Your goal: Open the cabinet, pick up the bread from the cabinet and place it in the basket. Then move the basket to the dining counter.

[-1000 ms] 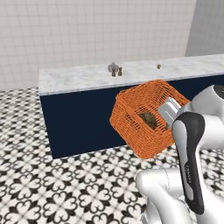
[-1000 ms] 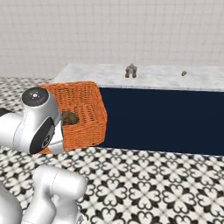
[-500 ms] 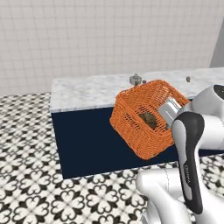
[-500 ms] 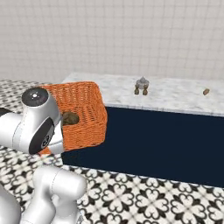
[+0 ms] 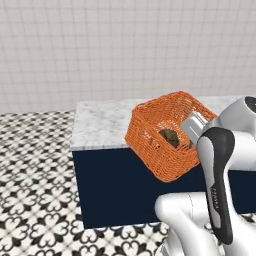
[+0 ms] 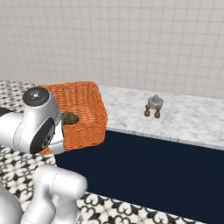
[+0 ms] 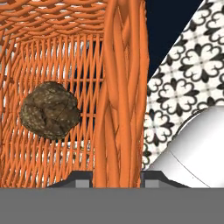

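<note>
Gripper (image 7: 118,177) clamped on near wall of basket (image 5: 165,135), held tilted in air at near edge of dining counter (image 5: 100,125). Bread (image 7: 49,110) inside basket. Small shaker set (image 6: 153,106) farther right on counter. No readable writing.

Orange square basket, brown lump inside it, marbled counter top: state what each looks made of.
Orange square basket: woven wicker or cane, matte; interlaced strands with open gaps show. Brown lump of bread: rough, cracked, dull crust, looks baked. Marbled counter top: white-grey veined slab, smooth, marble or an imitation.
</note>
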Robot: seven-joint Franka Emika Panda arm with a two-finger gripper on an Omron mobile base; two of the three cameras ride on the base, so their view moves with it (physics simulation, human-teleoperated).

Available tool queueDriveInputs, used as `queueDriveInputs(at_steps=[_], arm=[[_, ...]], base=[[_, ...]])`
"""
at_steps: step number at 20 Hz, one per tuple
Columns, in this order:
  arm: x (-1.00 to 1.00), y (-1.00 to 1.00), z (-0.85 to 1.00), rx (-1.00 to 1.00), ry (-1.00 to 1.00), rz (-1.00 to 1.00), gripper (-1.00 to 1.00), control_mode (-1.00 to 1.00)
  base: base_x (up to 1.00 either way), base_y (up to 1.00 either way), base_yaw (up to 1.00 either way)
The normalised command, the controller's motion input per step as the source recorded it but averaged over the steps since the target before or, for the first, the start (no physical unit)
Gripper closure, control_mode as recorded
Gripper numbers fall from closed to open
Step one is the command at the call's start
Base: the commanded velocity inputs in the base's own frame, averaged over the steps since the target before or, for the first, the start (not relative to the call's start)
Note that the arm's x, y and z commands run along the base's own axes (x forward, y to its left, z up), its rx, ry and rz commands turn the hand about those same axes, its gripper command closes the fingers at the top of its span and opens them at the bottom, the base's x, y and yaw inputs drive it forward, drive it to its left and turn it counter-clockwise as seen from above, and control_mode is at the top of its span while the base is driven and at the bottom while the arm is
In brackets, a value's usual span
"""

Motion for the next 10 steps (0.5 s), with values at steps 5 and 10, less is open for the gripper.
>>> queueDriveInputs(at_steps=[5, 10], arm=[[0.00, 0.00, 0.00, 0.00, 0.00, 0.00, 1.00, 1.00], [0.00, 0.00, 0.00, 0.00, 0.00, 0.00, 1.00, 1.00]], base=[[0.73, 0.16, -0.02], [0.83, 0.03, 0.00]])
